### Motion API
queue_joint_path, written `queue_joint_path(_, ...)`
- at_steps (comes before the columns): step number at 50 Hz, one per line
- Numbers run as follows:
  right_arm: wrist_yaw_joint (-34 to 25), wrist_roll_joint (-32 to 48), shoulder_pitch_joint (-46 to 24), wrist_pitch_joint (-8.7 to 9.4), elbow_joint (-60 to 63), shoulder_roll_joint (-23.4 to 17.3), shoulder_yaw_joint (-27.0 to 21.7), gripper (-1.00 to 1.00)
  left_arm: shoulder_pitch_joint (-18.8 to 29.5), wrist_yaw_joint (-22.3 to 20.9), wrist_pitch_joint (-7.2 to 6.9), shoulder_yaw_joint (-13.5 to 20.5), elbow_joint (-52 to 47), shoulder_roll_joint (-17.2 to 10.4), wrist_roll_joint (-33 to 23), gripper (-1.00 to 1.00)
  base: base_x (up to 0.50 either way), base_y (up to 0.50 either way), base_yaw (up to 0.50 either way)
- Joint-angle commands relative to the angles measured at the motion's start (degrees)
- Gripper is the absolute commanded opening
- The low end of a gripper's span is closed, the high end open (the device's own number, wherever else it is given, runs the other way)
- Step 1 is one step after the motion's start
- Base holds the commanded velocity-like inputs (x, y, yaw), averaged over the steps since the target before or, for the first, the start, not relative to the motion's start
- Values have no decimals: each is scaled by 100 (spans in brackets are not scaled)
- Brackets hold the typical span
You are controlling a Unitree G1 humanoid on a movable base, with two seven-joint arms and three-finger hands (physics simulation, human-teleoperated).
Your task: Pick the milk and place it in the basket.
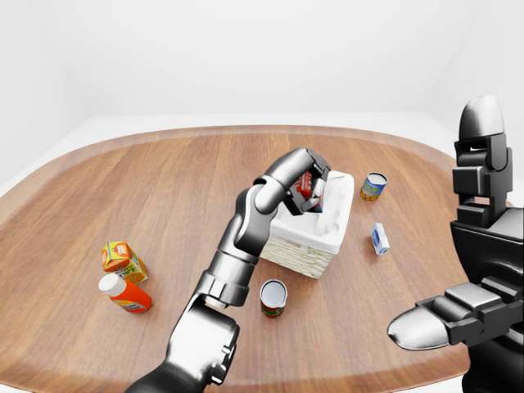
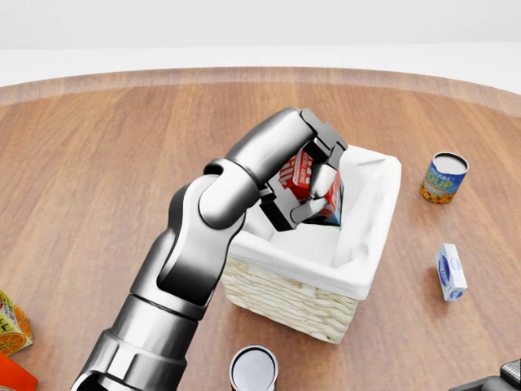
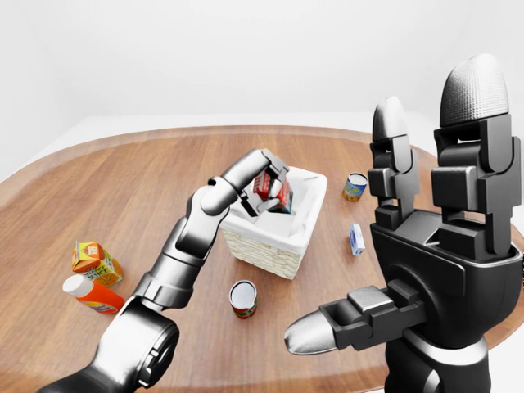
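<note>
The red-and-white milk carton (image 2: 310, 181) is held pinched in the fingers of the grey metal left hand (image 2: 308, 175), which is seen over the open top of the white-lined woven wicker basket (image 2: 362, 281) in the head view. The carton is tilted, with its lower part already below the liner rim, so the pick is judged done and the carry finished. What is left, as a judgement: the fingers are to be opened so the carton drops or settles inside, then the arm is to be lifted clear without catching the cloth liner. Whether the carton touches the basket floor cannot be told. The dark right hand (image 3: 426, 278) is held up close to the camera in the right-eye view, fingers spread and upright, nothing held. Left untouched on the oval wooden table (image 1: 123, 180): an orange juice carton (image 1: 123, 260), an orange bottle with a white cap (image 1: 124, 295), a red tin can (image 1: 273, 297) just beside the basket, a blue-and-yellow can (image 1: 373, 186) and a small blue-and-white box (image 1: 379, 238).
</note>
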State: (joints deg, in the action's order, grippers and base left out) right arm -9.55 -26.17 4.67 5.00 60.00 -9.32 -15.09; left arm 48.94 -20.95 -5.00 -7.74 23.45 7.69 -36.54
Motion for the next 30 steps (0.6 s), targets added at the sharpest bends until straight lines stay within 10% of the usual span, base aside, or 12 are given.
queue_joint_path(1,-34,60,29,0,0,29,43,100,120,319,0,100,320,-54,158,-100,0,0,0)
queue_joint_path(30,35,-33,24,0,0,-39,29,100,244,560,0,123,910,-53,165,-100,0,0,0)
